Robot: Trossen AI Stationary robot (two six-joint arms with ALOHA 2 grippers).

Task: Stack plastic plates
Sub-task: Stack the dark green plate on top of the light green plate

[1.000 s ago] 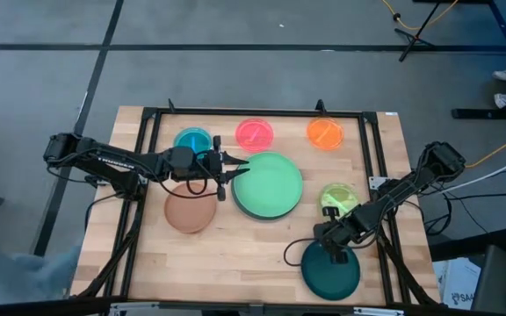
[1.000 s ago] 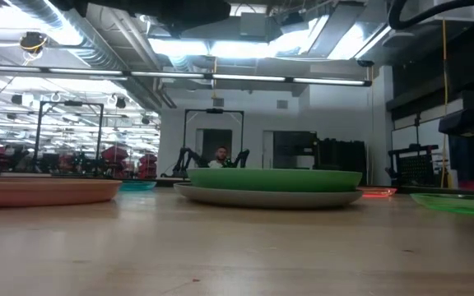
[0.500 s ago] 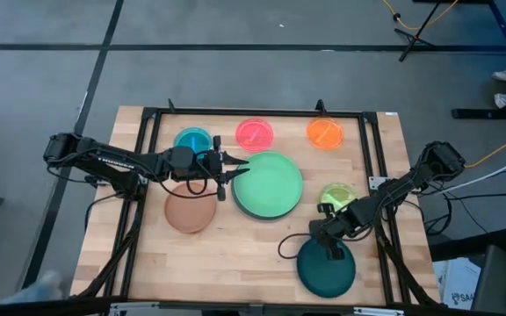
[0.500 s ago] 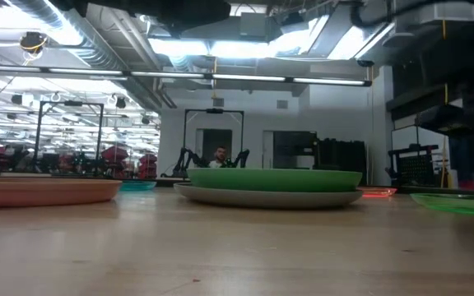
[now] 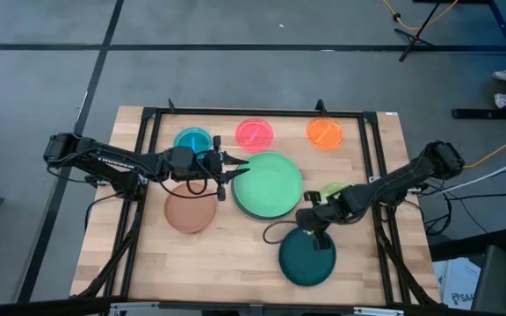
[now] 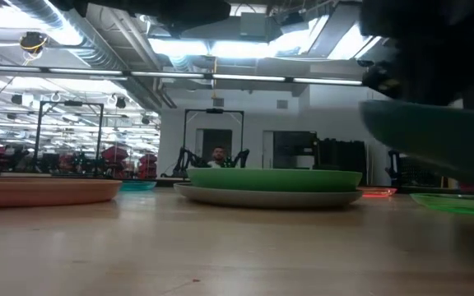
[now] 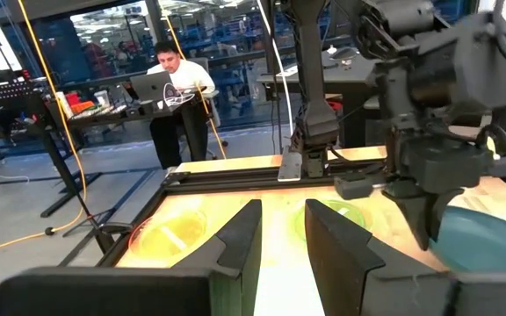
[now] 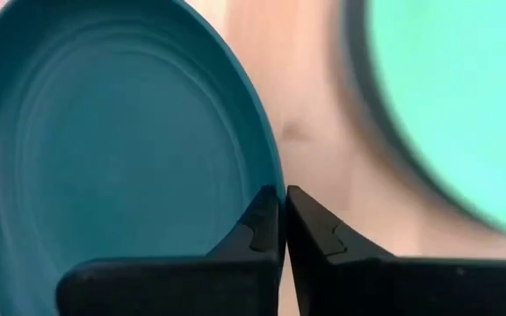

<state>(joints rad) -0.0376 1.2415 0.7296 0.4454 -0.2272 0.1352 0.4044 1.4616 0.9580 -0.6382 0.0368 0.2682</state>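
My right gripper (image 5: 314,232) is shut on the dark teal plate (image 5: 307,257), just near-right of the large mint green plate (image 5: 268,183). The mint green plate lies in the grey plate (image 6: 266,196) at the table's middle. My left gripper (image 5: 238,167) is open and empty at the mint green plate's left rim. The brown plate (image 5: 189,211) lies flat at the near left. The small blue (image 5: 192,139), pink (image 5: 254,133) and orange (image 5: 325,133) plates lie along the far side. The lime plate (image 5: 334,190) is partly hidden by my right arm. My right gripper pinches the teal plate's rim (image 8: 271,167) between its two fingers (image 8: 257,230), one on the inner side of the rim and one on the outer. The plate (image 6: 434,140) is lifted clear of the table and tilted.
A black frame (image 5: 262,112) runs round the table's edges. Bare wood lies along the near side, left of the teal plate. A person stands at a laptop (image 7: 169,83) in the room beyond the table.
My right gripper has gone toward the table's left and far side, toward the mint green plate, carrying the teal plate. The plate has come up off the table and now hangs tilted in the air.
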